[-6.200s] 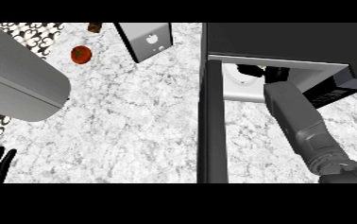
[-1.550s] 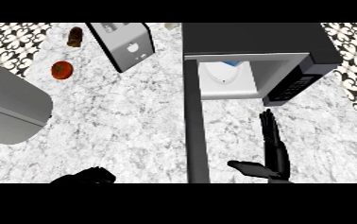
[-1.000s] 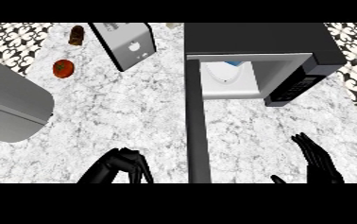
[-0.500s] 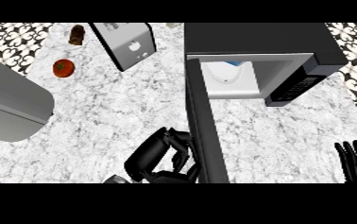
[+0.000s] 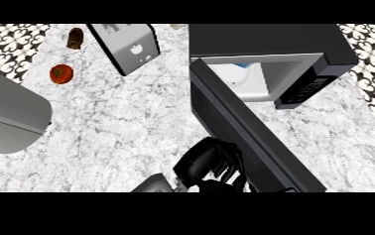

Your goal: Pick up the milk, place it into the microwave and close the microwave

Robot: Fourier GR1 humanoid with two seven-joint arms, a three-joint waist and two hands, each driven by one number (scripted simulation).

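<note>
Look to the upper right of the frame and you find the microwave (image 5: 271,43), a dark box on the speckled counter (image 5: 124,120) with its mouth open toward the lower part of the view. Inside the pale cavity, at its left side, you can see the milk (image 5: 240,75), a white carton with a blue patch near its top. Only a corner of it shows below the top edge of the microwave's opening, so you cannot tell which way its long axis runs or where its spout points.

The microwave door (image 5: 249,130) runs as a long dark slab from the cavity's left corner down toward the lower right of the frame, partly swung across the opening but not closed.

Your left hand (image 5: 209,164) sits at the lower middle of the frame, right against the outer face of that door. Its fingers are curled over and bunched together, touching the door, with nothing gripped inside them. A bit of grey forearm (image 5: 154,184) shows just below and left of it. Your right hand does not show anywhere.

In the upper left you have a tomato (image 5: 61,73), a brown item (image 5: 75,37) above it that is too small to name, and a grey toaster-like box (image 5: 130,48) tilted beside them. A grey rounded object (image 5: 21,117) fills the left edge.
</note>
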